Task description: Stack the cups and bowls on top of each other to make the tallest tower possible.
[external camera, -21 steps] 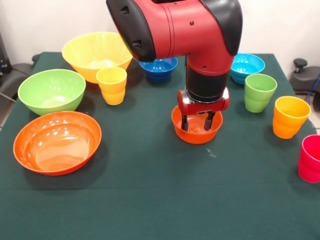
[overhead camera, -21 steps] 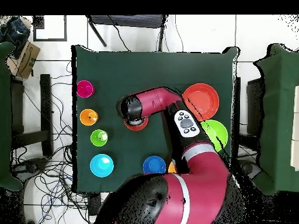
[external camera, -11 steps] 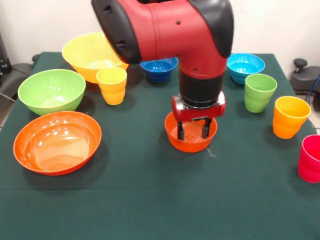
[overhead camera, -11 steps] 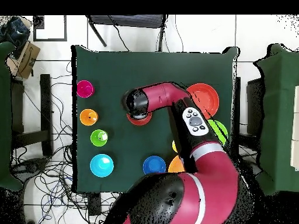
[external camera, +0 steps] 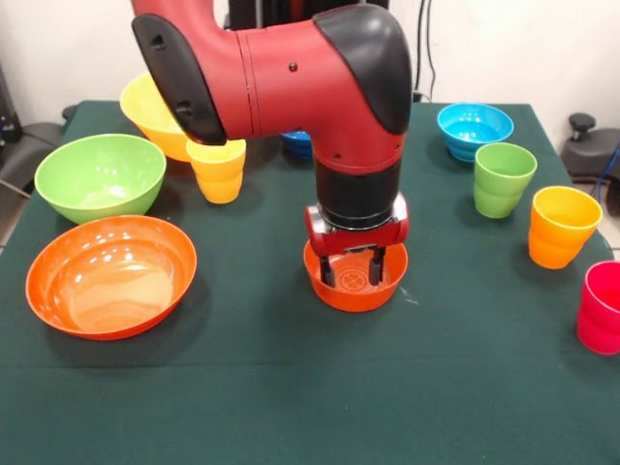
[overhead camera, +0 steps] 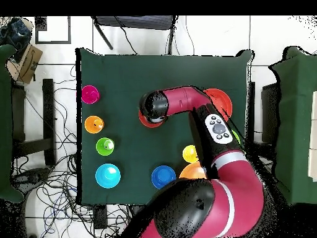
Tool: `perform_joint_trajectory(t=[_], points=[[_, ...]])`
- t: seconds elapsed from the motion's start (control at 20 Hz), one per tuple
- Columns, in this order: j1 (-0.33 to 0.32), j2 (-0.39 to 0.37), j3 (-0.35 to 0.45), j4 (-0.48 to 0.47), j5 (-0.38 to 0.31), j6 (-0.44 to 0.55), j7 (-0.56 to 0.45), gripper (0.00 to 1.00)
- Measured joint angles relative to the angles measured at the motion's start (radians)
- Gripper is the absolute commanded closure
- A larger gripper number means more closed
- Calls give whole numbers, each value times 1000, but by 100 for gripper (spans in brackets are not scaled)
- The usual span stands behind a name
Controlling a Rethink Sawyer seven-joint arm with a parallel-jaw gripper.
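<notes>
- Centrally in the front view, the claw (external camera: 353, 270) reaches down into the small orange bowl (external camera: 355, 288), its two dark fingers (external camera: 327, 270) fully apart; they do not pinch the bowl's wall.
- That bowl sits on the green worktop (external camera: 291, 387), a little right of the frame's middle.
- At lower left lies the big orange bowl (external camera: 110, 275), well apart from the small one.
- Above it is the green bowl (external camera: 100, 175), and further up the yellow bowl (external camera: 155, 114), partly hidden behind the arm (external camera: 281, 77).
- Just beside the yellow bowl stands the yellow cup (external camera: 217, 169), upright.
- Only a sliver of the dark blue bowl (external camera: 295, 145) shows behind the arm.
- At upper right is the light blue bowl (external camera: 474, 129); below it the green cup (external camera: 503, 178), then the orange-yellow cup (external camera: 563, 226), then the pink-red cup (external camera: 601, 307) at the right edge, all upright and apart.
- Nothing is stacked; every piece rests singly on the cloth.
- Overhead, the arm's end covers the small orange bowl (overhead camera: 146, 121) near the middle of the worktop (overhead camera: 124, 74).
</notes>
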State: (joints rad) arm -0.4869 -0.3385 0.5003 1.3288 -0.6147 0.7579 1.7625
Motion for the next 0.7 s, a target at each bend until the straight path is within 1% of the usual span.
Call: perform_joint_trajectory(t=[0.15,0.35,0.45,0.5,0.7], points=[[0,6,0,-3,0,1,-8,0],[1,-6,0,22,0,1,-8,0],[1,-25,0,54,0,1,-8,0],[0,-50,0,93,0,1,-8,0],[-8,-95,0,161,0,1,-8,0]])
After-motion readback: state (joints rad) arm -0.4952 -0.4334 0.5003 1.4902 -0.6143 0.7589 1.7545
